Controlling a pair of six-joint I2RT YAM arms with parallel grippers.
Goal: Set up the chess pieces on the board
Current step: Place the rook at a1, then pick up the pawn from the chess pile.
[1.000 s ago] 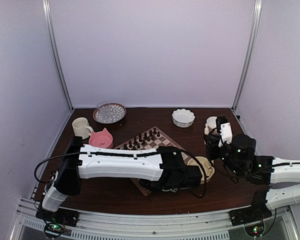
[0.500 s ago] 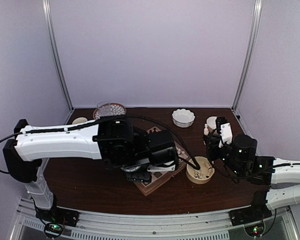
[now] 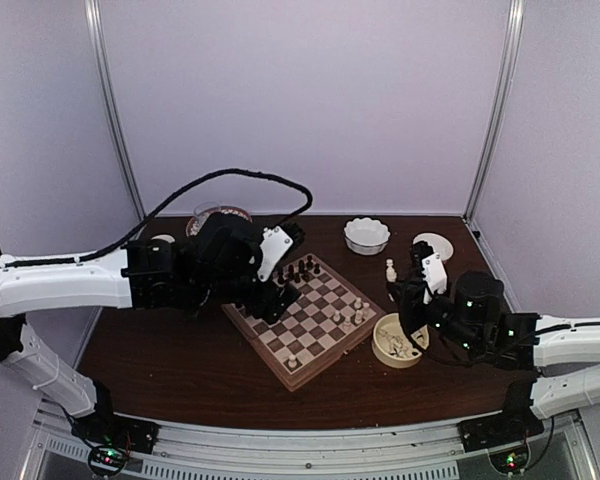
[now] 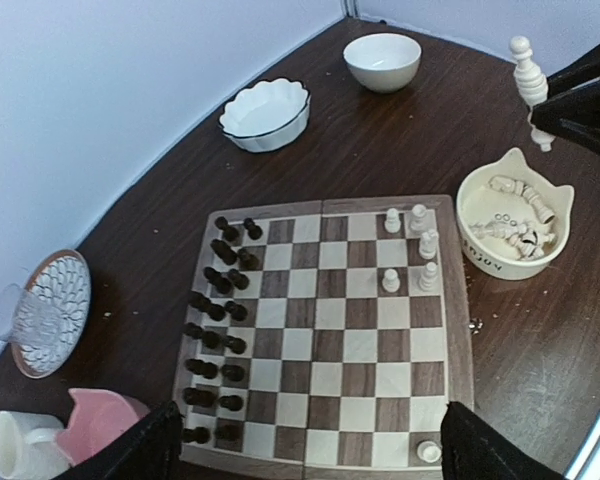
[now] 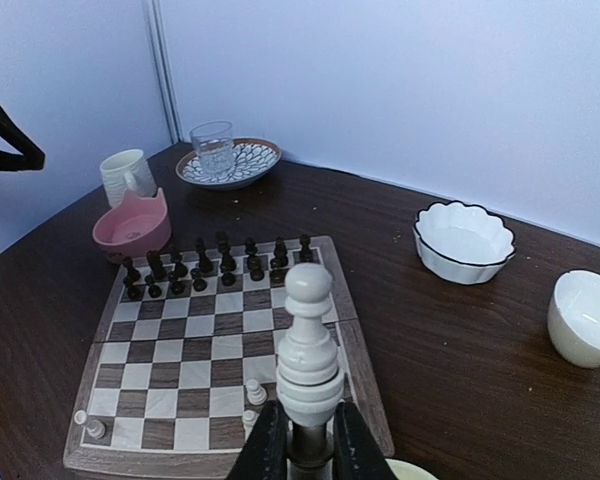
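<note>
Right gripper (image 5: 302, 442) clamped on one tall cream-white chess piece (image 5: 307, 345), left gripper (image 4: 305, 452) spread wide open above the square wooden chessboard (image 4: 459, 300)

The held piece's foot stuck out below the black fingers (image 5: 270, 445), and it stood upright in the air off the board's edge, near the cream cat-eared bowl (image 4: 495, 262). The left fingertips were cut off at the bottom corners of the wrist view. Loose cream figures (image 4: 515, 225) lay jumbled in the bowl, their kinds too small to tell. Five small cream-white chess pieces (image 4: 420, 245) stood clustered on the light and dark checks by one corner, with a sixth alone at the next corner. Small dark brown figures (image 4: 220, 330) lined the opposite side in two rows
</note>
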